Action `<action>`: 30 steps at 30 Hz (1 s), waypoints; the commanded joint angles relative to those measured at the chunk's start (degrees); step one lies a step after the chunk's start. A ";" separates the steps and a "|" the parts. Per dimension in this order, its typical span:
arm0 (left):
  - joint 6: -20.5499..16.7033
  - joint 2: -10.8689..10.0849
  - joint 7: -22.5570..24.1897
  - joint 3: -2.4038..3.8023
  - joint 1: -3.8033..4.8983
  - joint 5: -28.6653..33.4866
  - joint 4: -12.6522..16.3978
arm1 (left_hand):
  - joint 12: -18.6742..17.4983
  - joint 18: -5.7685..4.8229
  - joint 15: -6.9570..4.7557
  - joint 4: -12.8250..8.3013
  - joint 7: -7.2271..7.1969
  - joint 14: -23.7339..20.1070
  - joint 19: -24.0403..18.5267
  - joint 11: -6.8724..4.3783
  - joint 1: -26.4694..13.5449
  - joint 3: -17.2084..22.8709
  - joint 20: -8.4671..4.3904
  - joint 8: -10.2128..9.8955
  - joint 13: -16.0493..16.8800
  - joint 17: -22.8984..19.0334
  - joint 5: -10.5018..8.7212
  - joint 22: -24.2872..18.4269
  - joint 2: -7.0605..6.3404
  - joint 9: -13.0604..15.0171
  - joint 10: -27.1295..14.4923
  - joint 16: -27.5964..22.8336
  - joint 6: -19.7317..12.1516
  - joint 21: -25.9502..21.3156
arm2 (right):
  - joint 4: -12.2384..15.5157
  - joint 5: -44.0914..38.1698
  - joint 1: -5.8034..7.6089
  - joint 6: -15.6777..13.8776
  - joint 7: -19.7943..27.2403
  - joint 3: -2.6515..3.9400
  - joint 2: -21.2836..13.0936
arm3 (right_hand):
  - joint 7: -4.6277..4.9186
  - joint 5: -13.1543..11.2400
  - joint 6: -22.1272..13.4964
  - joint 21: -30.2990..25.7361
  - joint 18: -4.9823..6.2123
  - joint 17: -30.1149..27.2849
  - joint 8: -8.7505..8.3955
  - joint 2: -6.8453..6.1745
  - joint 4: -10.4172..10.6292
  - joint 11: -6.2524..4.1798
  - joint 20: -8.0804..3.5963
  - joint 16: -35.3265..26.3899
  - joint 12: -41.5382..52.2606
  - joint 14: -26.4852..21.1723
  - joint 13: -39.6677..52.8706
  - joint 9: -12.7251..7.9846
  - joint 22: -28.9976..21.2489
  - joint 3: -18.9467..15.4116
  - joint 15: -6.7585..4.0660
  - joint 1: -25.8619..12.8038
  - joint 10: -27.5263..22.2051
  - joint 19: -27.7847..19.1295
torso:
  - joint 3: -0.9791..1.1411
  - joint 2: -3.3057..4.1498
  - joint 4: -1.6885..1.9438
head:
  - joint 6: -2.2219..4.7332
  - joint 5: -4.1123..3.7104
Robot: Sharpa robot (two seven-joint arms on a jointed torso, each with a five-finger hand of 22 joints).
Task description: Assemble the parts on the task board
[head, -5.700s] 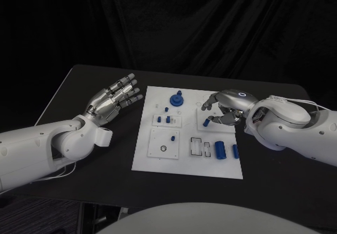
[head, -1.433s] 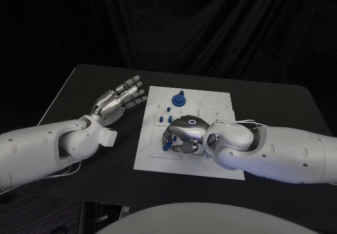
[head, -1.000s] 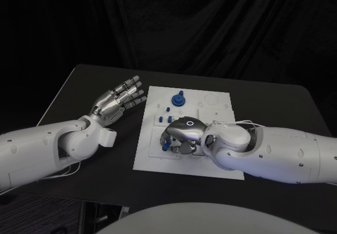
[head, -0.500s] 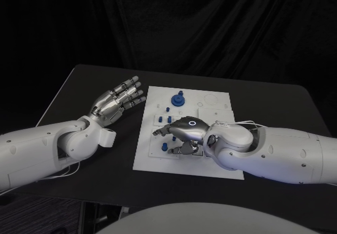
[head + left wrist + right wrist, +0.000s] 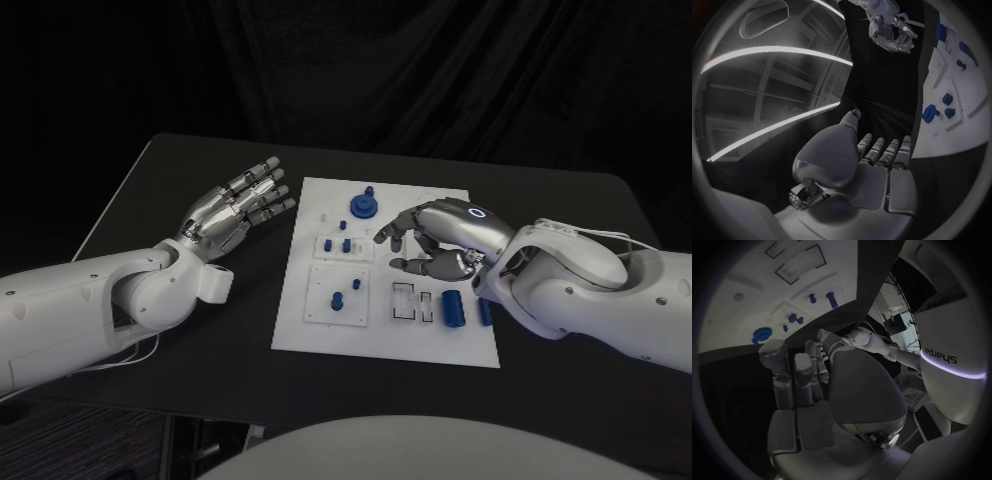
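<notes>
**Task board with blue parts, both robot hands empty above and beside it**

Task board, a white plate, lies in the middle of the black table. Right hand hovers over the middle of the board, palm down, its fingers curled loosely and apart, with nothing between them. Its white arm reaches in from the right and covers part of the board's right side.

Just below that hand, on the lower right of the board, a blue cylinder lies on its side next to two narrow rectangular slots. A second, slimmer blue piece lies just beside the cylinder, near the board's right edge and partly under the arm. To the left of the slots, a blue peg stands in a raised square panel on the lower left of the board. Above that panel, several small blue pieces sit in a cluster. At the top of the board, a round blue gear lies flat, with a small blue piece just behind it.

Left hand is held off the board's left edge, above the bare table, flat and spread wide with the palm turned toward the board, holding nothing. It is well apart from the right hand, with the left half of the board between them.
</notes>
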 commanded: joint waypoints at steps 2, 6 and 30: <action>0.19 0.19 2.52 0.06 -0.09 0.13 -0.05 | 0.24 -1.07 0.20 -0.15 0.27 -0.01 0.40 0.17 0.10 0.35 -0.15 0.00 0.07 0.05 0.35 -0.01 0.49 0.06 -0.06 0.18 0.01 0.27 | 1.52 4.74 0.26 -0.85 -1.29 -0.38 -3.43 | -0.93 -1.36 4.54 -1.66 0.89 -1.99 2.72 -0.22 1.21 -1.93 -1.33 -1.65 13.77 -0.39 8.96 1.67 4.74 -0.12 -0.81 -0.96 0.14 -0.21 | -0.06 -0.05 0.08 | -0.01 -0.61; 0.20 0.39 2.51 0.06 -0.10 0.13 -0.11 | 0.30 -1.06 0.19 -0.15 0.32 0.02 0.43 0.16 0.06 0.38 -0.15 0.02 0.08 0.06 0.35 0.03 0.48 0.07 -0.04 0.24 0.09 0.29 | 1.45 5.14 -0.56 1.57 -5.53 -0.58 -6.70 | -2.46 -3.58 7.29 0.66 0.32 0.65 8.46 0.14 3.61 -2.74 -1.93 -0.39 31.97 1.42 35.47 5.38 5.43 -2.25 -1.60 -3.56 15.82 1.24 | -0.12 0.05 0.08 | -0.01 -1.16; 0.38 0.87 2.37 0.06 -0.15 0.13 -0.28 | 0.32 -1.05 0.20 -0.12 0.62 0.02 0.46 0.07 -0.08 0.52 -0.16 0.04 0.09 0.07 0.35 0.00 0.52 0.08 -0.02 0.27 0.16 0.29 | 1.61 -0.70 -3.65 13.35 -29.39 -0.72 -9.53 | -7.54 -6.53 8.03 29.85 -4.67 34.38 24.91 0.60 11.40 -7.56 -6.30 18.04 44.36 14.04 69.91 23.73 12.42 -7.85 -6.02 -30.81 43.03 10.85 | -0.04 0.08 -0.20 | -0.01 -3.31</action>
